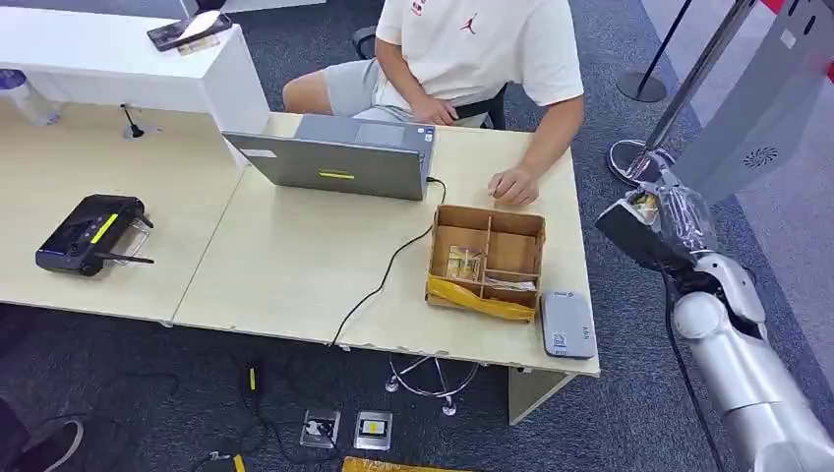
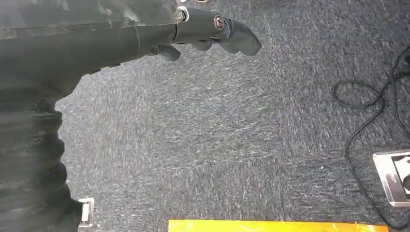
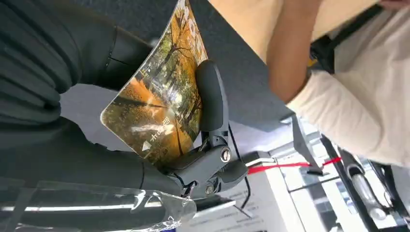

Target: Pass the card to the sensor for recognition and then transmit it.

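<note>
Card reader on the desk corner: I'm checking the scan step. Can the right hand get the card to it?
Probably yes. The right hand holds the card beside the desk, and the card reader lies uncovered at the near corner, nothing between.

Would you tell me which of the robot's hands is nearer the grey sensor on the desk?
Right. The right hand, holding the card, is just beyond the desk's end by the sensor; the left hand hangs above carpet.

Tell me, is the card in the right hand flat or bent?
Bent. In the right wrist view the card curves where a finger of the right hand presses across it.
</note>
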